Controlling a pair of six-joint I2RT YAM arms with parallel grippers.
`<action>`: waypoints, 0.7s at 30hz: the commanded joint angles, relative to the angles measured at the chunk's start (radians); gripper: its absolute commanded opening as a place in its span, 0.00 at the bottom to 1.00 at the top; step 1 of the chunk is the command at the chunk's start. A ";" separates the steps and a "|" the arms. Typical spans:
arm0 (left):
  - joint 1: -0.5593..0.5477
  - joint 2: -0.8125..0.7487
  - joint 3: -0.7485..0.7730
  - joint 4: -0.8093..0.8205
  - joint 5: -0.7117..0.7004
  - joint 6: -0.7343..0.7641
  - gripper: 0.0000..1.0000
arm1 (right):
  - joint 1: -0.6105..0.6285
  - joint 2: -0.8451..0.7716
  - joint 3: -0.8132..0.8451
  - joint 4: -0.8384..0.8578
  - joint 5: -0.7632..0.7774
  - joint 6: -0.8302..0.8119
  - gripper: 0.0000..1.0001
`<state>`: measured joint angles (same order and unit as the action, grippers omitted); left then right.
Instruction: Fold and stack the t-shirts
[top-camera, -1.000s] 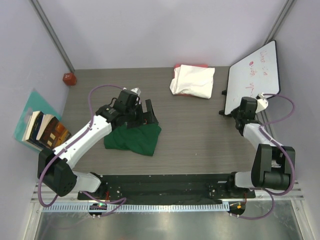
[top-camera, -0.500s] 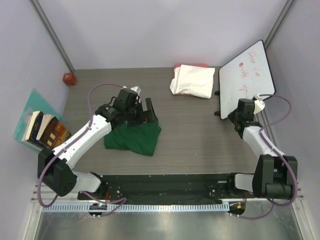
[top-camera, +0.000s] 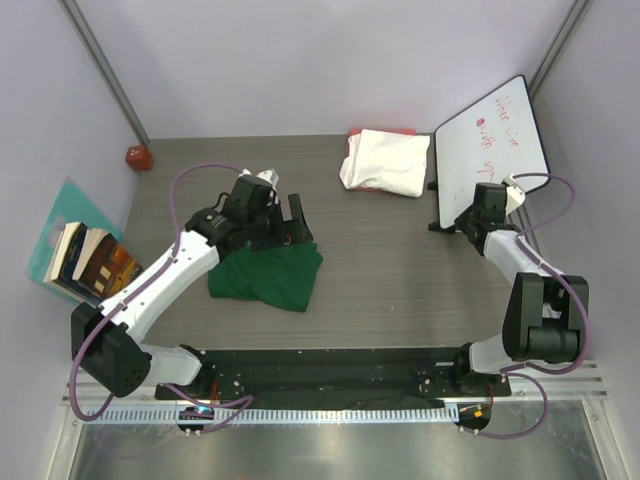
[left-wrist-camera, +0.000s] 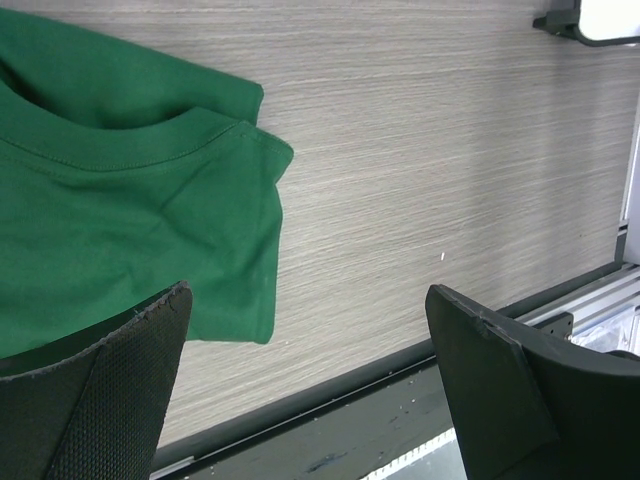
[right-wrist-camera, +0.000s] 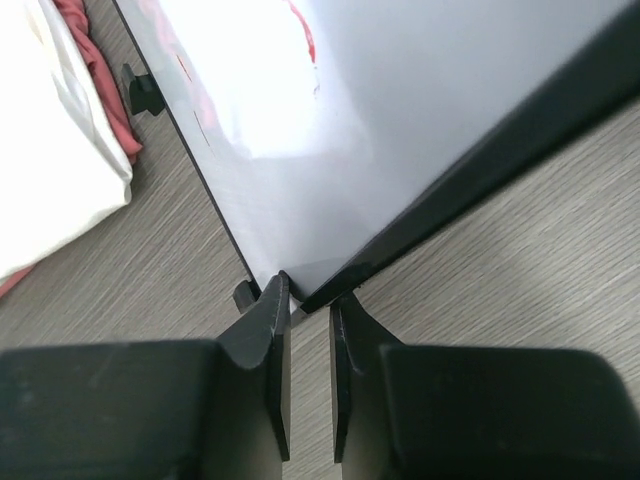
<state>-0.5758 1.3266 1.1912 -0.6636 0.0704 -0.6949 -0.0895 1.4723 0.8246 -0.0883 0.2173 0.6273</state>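
Note:
A dark green t-shirt (top-camera: 265, 278) lies crumpled on the table at left of centre, and its collar and sleeve show in the left wrist view (left-wrist-camera: 120, 220). My left gripper (top-camera: 297, 222) hovers at the shirt's far right edge, and its jaws (left-wrist-camera: 307, 292) stand wide open with nothing between them. A folded cream-white t-shirt (top-camera: 385, 162) (right-wrist-camera: 50, 150) rests at the back on a red-pink cloth edge (top-camera: 380, 131) (right-wrist-camera: 100, 70). My right gripper (top-camera: 462, 218) (right-wrist-camera: 310, 290) is shut on the lower corner of the whiteboard (top-camera: 490, 145) (right-wrist-camera: 400, 120).
Books (top-camera: 90, 260) lean against a teal board (top-camera: 60, 215) at the left wall. A small red object (top-camera: 138, 157) sits in the back left corner. A black rail (top-camera: 340, 365) runs along the near edge, and walls close in on three sides.
The right gripper has swung the whiteboard to the left and toward the back, turning it as it went. The left arm has shifted slightly toward the back and stayed open.

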 joint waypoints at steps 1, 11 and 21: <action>-0.004 0.002 0.051 0.006 0.005 0.009 1.00 | 0.033 0.134 -0.015 -0.168 -0.087 -0.159 0.01; -0.004 -0.017 0.045 0.006 -0.006 0.011 1.00 | 0.033 0.134 0.033 -0.243 0.023 -0.120 0.48; -0.004 -0.038 0.016 0.013 -0.004 0.005 1.00 | 0.033 -0.036 -0.016 -0.261 0.039 -0.113 0.51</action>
<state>-0.5758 1.3262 1.2095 -0.6636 0.0708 -0.6960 -0.0513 1.5173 0.8207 -0.2638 0.2264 0.5350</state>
